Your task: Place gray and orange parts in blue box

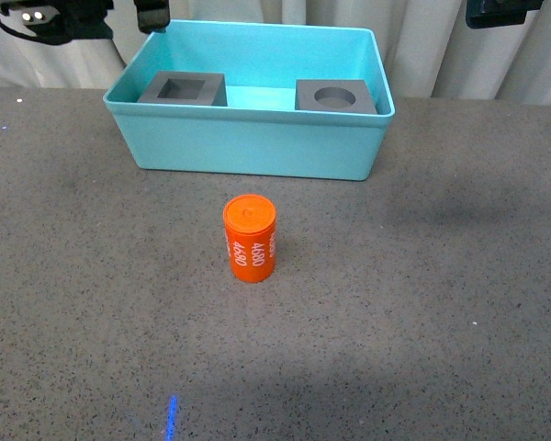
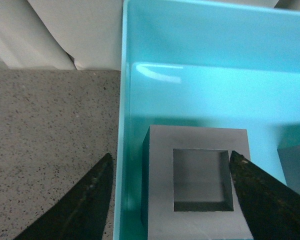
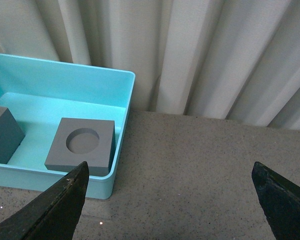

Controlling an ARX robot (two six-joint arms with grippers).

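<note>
The turquoise blue box [image 1: 257, 145] stands at the back of the table. Inside it, the gray cube with a square recess [image 1: 183, 89] lies at the left and the gray cube with a round recess [image 1: 334, 96] at the right. The orange cylinder [image 1: 249, 238] with white digits stands upright on the table in front of the box. My left gripper [image 2: 170, 192] is open above the square-recess cube [image 2: 200, 185], one finger over the box's left wall [image 2: 121, 150]. My right gripper [image 3: 170, 200] is open and empty over the table, right of the box [image 3: 117, 160] and the round-recess cube [image 3: 82, 142].
The table [image 1: 441, 303] is a gray speckled surface. Pale curtains [image 3: 215, 55] hang close behind the box. A short blue mark [image 1: 172, 418] lies on the table near the front edge. Parts of both arms show at the top of the front view.
</note>
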